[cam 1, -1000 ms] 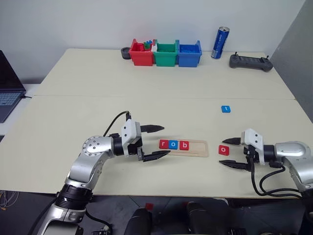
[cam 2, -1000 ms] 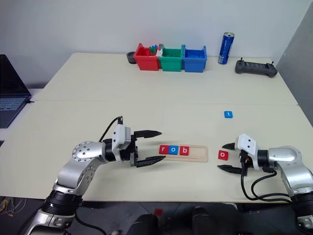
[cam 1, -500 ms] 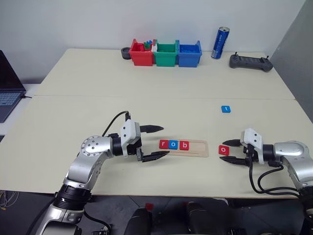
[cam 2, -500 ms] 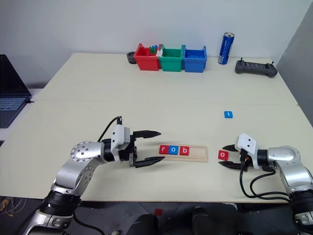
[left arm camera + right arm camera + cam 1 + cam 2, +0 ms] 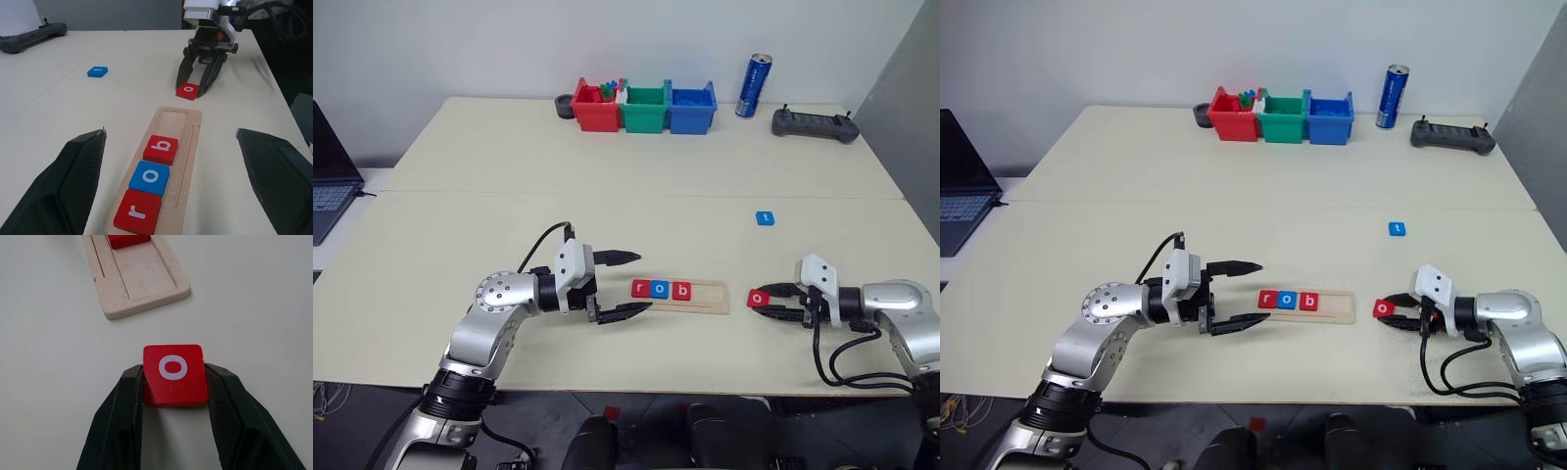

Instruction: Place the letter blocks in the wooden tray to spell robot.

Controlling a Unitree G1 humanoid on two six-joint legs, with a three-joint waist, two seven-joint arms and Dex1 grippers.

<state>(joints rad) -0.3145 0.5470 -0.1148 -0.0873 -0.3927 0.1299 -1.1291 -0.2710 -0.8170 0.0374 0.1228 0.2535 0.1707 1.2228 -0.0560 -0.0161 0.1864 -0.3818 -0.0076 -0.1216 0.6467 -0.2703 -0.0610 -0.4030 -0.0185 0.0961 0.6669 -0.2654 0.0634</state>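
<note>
Head views, left gripper (image 5: pixel 625 284): jaws wide apart, holding nothing, just beside the left end of the wooden tray (image 5: pixel 710 296).
Head views, right gripper (image 5: pixel 770 298): black fingers pressed on both sides of the red "o" block (image 5: pixel 759 298), right of the tray.
Head views, blue "t" block (image 5: pixel 765 218): lies alone, well apart.
Left wrist view: pale grooved wood strip holds flat square tiles "r" (image 5: pixel 137 211), "o" (image 5: pixel 149 177), "b" (image 5: pixel 161 150).
Right wrist view: smooth red tile with white "o", clamped, near the tray's empty end.

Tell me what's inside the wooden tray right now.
The wooden tray holds three tiles in a row: red r, blue o, red b. The remaining groove is bare wood; nothing there is covered.
</note>
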